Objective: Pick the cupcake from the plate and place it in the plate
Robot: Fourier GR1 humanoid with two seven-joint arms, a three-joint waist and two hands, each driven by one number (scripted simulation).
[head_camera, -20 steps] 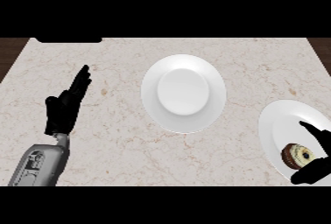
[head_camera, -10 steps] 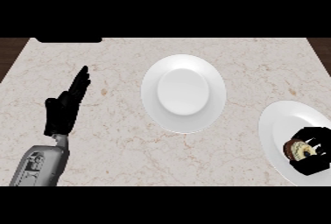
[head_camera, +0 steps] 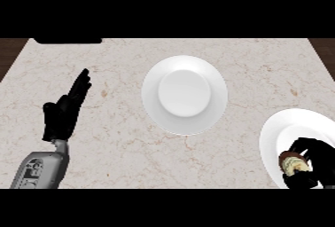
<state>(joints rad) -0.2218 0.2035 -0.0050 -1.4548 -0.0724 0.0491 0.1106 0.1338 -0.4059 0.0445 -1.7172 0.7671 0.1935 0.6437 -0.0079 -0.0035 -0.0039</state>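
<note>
Since the earlier frame, right hand (head_camera: pixel 313 165) has closed its fingers around the pale-frosted brown cupcake (head_camera: pixel 294 164) on the near-right plate (head_camera: pixel 281 133); left hand (head_camera: pixel 65 111) rests open.

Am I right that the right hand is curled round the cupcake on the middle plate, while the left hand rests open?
Not quite. In the head view the right hand is curled round the cupcake on the plate at the right edge, not the middle plate. The left hand does rest open.

counter (head_camera: pixel 131 146): beige marble top | dark object (head_camera: pixel 68 40): far-left edge, possibly appliance
</note>
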